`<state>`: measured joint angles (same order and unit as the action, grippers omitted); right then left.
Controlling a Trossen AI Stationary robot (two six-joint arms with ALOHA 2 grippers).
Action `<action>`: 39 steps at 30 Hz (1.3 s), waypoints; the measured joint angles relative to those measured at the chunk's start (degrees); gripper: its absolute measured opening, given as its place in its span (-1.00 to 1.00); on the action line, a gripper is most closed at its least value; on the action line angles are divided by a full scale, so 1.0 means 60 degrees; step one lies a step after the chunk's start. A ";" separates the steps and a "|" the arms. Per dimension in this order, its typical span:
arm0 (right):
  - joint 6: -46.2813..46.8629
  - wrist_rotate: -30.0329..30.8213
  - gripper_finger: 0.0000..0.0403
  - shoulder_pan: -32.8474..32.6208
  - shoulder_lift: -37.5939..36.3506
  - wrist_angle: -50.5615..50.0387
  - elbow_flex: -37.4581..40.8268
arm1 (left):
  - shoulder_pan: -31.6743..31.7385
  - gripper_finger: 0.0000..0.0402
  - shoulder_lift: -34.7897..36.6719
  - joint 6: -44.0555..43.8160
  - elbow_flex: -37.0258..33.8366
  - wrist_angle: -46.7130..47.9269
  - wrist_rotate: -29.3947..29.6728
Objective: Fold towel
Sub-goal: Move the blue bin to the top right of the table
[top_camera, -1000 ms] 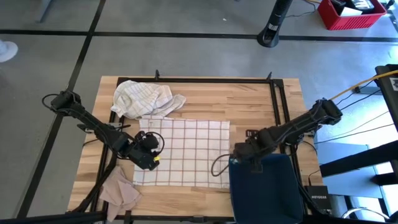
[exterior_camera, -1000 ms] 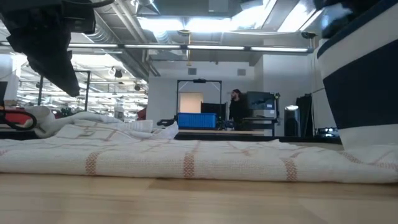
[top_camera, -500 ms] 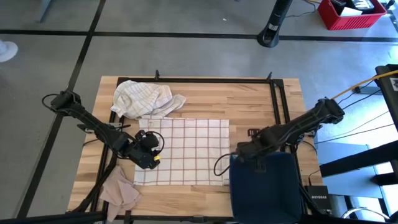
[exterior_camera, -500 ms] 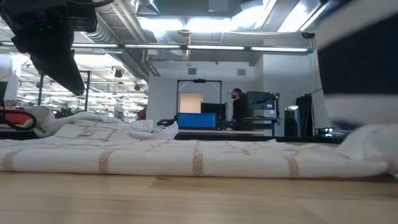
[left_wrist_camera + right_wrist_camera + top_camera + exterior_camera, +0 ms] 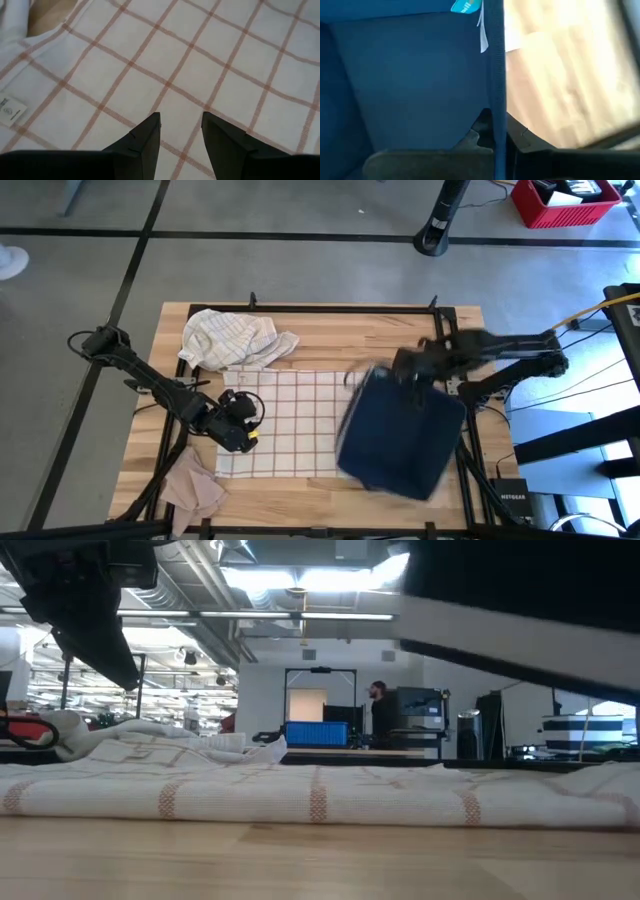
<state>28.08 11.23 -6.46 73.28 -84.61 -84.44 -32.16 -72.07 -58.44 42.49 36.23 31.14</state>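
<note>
A white towel with red checks [image 5: 295,425] lies spread flat in the middle of the wooden table [image 5: 390,340]. My left gripper [image 5: 180,132] hovers open over that towel's left part, its fingers clear of the cloth. A navy blue fabric bin hangs over the table's right half with my right gripper [image 5: 412,372] shut on it. The blue bin covers the checked towel's right edge from above. In the low view the blue bin [image 5: 520,580] fills the upper right, above the checked towel [image 5: 320,795]. My right gripper pinches the blue bin's rim between its two fingers, not far from the light-blue label [image 5: 467,6]. The fingers come from above and point steeply down. The bin hangs below them, and in the low view its lower edge is clear of the table.
A crumpled white towel [image 5: 235,338] lies at the far left, and a beige cloth [image 5: 195,485] at the near left corner. A black metal frame [image 5: 445,330] runs along the table's far and right sides. Bare wood shows between the far towel and the frame.
My right gripper has shut on the blue bin's rim, then risen fast and gone toward the table's far edge. The blue bin, which stood at the near right corner, is lifted off the table and swings over the checked towel's right side.
</note>
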 joint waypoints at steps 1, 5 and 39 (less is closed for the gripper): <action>0.0045 0.0233 -0.98 0.0412 -0.0130 0.0051 0.0000 | 0.0000 -0.32 0.0000 0.0009 0.0002 -0.0021 0.0002; 0.0248 0.1392 -0.98 0.2154 -0.0479 0.0413 0.0000 | 0.0000 -0.32 0.0000 0.0012 0.0002 -0.0018 0.0002; -0.0399 0.1492 -0.66 0.9588 -0.0489 0.3055 0.3087 | -0.0015 -0.32 0.0007 0.0264 0.0005 -0.0444 -0.0004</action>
<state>25.69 20.18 51.07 70.35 -66.28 -65.92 -32.25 -72.03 -56.86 42.52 33.56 31.12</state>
